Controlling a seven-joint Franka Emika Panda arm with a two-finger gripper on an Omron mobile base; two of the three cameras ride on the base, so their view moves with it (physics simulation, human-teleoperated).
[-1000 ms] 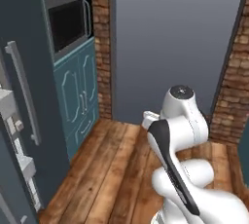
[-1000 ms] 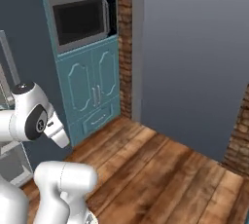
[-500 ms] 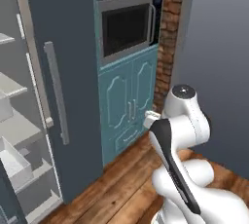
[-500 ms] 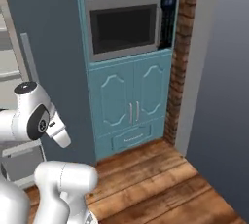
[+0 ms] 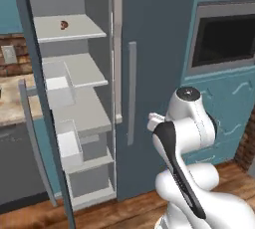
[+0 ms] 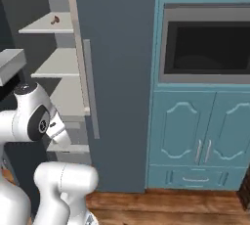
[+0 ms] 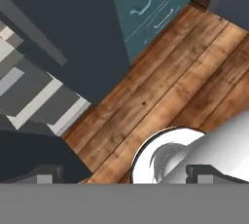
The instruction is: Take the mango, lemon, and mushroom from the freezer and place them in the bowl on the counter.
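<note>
I'm seeing the mushroom (image 5: 63,24) sitting alone on the top shelf of the freezer (image 5: 149,49), whose left door is standing open. My arm is folding up tight over the base, the hand pointing down at the wooden floor (image 7: 165,86). The gripper (image 7: 124,174) is holding its jaws spread wide, gripping nothing.

Home kitchen, rendered. Tall slate-grey freezer (image 5: 149,73) stood centre frame w/ door open, pale shelves at left. Built-in microwave (image 6: 205,43) at upper right, set in teal cabinets (image 6: 195,141). Beige counter (image 5: 12,106) at left edge, brick wall (image 5: 10,41) behind it; wood plank floor (image 7: 170,86) along bottom.
</note>
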